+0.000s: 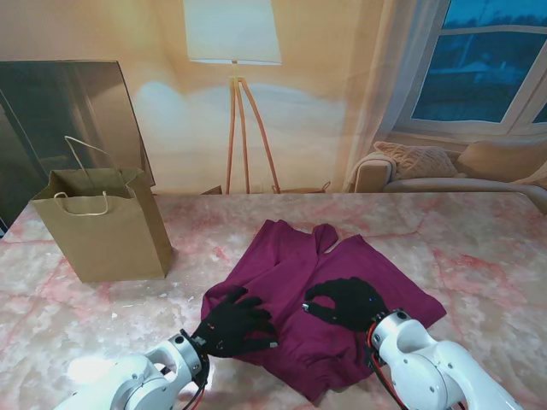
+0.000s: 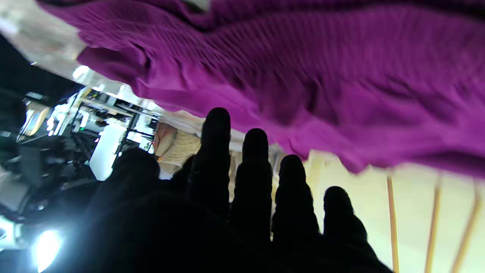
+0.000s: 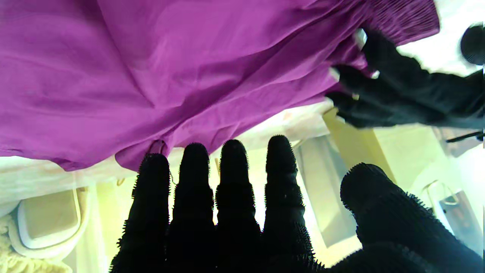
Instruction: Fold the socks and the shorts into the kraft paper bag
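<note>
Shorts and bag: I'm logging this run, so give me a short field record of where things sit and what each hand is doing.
shorts: purple, spread rumpled on the table, not folded
bag: upright, mouth open, to the left of the shorts and apart from them
socks: none visible
left hand: over the shorts' near left edge, fingers spread, holding nothing
right hand: over the shorts' middle, fingers apart, holding nothing
table: pink marbled top
</note>
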You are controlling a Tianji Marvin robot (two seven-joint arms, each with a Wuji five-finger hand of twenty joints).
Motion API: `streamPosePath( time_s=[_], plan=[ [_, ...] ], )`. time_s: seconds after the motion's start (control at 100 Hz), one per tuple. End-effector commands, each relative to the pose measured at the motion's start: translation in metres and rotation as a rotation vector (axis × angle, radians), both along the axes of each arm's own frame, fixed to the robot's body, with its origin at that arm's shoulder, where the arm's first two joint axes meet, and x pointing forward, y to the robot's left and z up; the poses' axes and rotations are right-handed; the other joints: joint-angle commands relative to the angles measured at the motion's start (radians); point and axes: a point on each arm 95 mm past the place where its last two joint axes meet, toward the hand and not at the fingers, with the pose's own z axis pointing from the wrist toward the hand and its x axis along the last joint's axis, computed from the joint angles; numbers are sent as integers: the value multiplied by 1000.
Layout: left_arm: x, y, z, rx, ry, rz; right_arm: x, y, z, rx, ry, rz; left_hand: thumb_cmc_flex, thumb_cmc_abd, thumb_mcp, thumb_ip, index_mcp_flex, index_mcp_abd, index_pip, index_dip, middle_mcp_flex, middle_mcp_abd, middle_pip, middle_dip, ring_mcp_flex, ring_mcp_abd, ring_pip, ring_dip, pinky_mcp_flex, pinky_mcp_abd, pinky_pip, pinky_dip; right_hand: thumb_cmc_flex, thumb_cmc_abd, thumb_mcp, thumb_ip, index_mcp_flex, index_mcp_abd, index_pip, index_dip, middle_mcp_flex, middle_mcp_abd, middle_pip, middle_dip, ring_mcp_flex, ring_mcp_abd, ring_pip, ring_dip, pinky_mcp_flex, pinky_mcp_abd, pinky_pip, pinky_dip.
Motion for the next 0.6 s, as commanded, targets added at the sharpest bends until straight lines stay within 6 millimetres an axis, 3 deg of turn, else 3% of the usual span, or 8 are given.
streamPosePath(
  time_s=[0.0,0.14,0.27,0.39,0.55,0.59],
  plan=[
    [9,-2,-6,-21,56,9,10,-1,-3,4,15,-18,26,33,1,7,-27,3,-29,-21,-50,-34,-28,-15,-30,-25,-26,-19,-5,-24,-22,-2,-29,-13,22,38,-36,-8,-19,-12,-42,-26,-23,-17,-50,-37,-32,-28,-29,-46,-35,-38],
    [13,-7,-19,-28,165,-12,33,5,-14,-3,44,-32,9,89,-16,-1,-26,13,-44,-41,-69,-32,-20,-31,-69,-32,-37,-37,12,-46,-87,-64,-44,-17,25,36,-90,-3,-41,-22,-90,-45,-49,-28,-98,-69,-52,-44,-55,-67,-72,-46],
    [14,-9,-24,42,164,-32,48,11,-23,-25,73,-41,1,98,-20,-4,-10,1,-23,-24,-36,-26,-6,-19,-122,-71,-55,-53,28,-75,-121,-137,-64,-8,20,37,-171,2,-74,-35,-136,-63,-65,-34,-139,-98,-64,-56,-57,-53,-83,-41],
    [13,-3,-28,108,185,-37,58,17,-29,-60,88,-40,-16,112,-24,-7,52,5,33,9,33,-14,15,2,-122,-66,-49,-52,31,-72,-131,-172,-86,5,-3,37,-226,-15,-95,-45,-192,-78,-87,-44,-181,-119,-76,-66,-83,-32,-86,-23],
    [4,6,-27,162,207,-41,69,21,-38,-152,117,-25,-33,129,-29,-10,133,-4,98,40,100,-9,31,16,-79,-47,-29,-42,27,-65,-111,-168,-92,21,-51,41,-230,-37,-91,-51,-190,-76,-100,-56,-183,-114,-70,-71,-78,-19,-89,19],
    [2,9,-27,178,200,-42,71,20,-41,-171,135,-27,-36,128,-27,-9,172,-9,172,81,124,-8,37,23,-58,-39,-19,-34,23,-60,-97,-157,-101,26,-62,40,-232,-39,-90,-50,-192,-74,-98,-55,-183,-112,-69,-70,-75,-19,-89,23]
  ],
)
